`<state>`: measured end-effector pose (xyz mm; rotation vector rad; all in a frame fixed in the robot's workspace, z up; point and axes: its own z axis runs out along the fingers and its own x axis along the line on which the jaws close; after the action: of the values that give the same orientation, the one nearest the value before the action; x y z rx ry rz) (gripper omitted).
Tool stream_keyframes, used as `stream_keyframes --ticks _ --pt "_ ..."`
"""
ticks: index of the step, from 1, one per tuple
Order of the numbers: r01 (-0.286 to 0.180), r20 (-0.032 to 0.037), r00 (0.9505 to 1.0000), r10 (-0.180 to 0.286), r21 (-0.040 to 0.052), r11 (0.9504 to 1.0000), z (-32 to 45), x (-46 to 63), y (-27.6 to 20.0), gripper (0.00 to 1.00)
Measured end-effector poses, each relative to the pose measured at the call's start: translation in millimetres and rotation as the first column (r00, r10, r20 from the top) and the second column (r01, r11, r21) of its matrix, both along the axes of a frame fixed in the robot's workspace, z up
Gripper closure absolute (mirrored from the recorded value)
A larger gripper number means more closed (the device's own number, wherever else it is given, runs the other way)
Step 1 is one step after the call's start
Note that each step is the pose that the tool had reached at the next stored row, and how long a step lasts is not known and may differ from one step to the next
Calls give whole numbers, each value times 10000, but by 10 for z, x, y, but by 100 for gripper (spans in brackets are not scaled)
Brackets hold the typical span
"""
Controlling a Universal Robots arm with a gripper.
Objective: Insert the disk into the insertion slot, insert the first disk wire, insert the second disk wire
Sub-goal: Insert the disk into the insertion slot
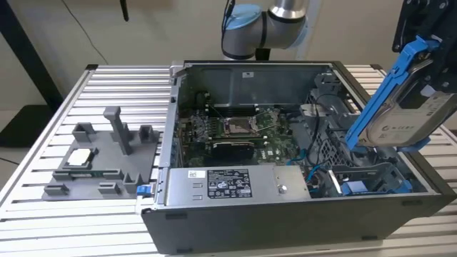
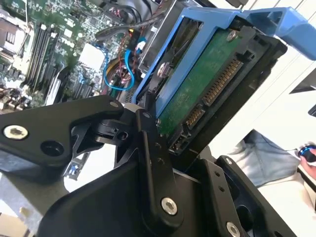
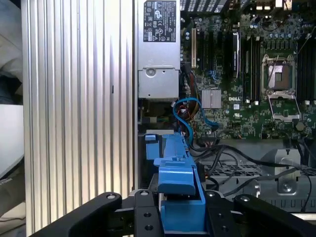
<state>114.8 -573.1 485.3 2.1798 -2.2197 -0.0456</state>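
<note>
— What is the black end effector (image 1: 428, 61) holding?
— It is gripping the flat silver-grey disk (image 1: 403, 115) in a bright blue plastic carrier, tilted above the open grey metal computer case (image 1: 236, 227), apart from the grey sheet-metal insertion slot (image 1: 378, 171).

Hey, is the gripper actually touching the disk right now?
Touching. In the second wrist view the gripper is shut on the disk, with its black fingers pressed against the two flat sides of the disk in its carrier.
</note>
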Motion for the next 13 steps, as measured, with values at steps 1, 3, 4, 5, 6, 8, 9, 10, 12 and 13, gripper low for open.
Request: stream_keyframes --ticks 1,3,4,5,6,8,9,10,12,13 --pt "0 -2 10000 0 1 10000 -1 7 -4 67" --pt "-1 -3 10000 1 2 10000 -6 17 -11 67" --pt "0 -4 10000 0 1 10000 -9 18 -16 67" --pt "1 -4 10000 -1 3 10000 -14 19 -19 67" --pt "2 -4 10000 -2 3 10000 -19 21 -23 67" --pt "0 -5 10000 0 2 10000 -32 26 -36 67" --pt "1 -5 10000 -1 3 10000 -41 26 -40 67" --pt "2 -5 10000 -2 0 10000 -52 26 -41 67" --pt "11 -5 10000 -11 -3 10000 -82 26 -42 67" --pt "19 -5 10000 -19 -9 10000 -99 26 -42 67"
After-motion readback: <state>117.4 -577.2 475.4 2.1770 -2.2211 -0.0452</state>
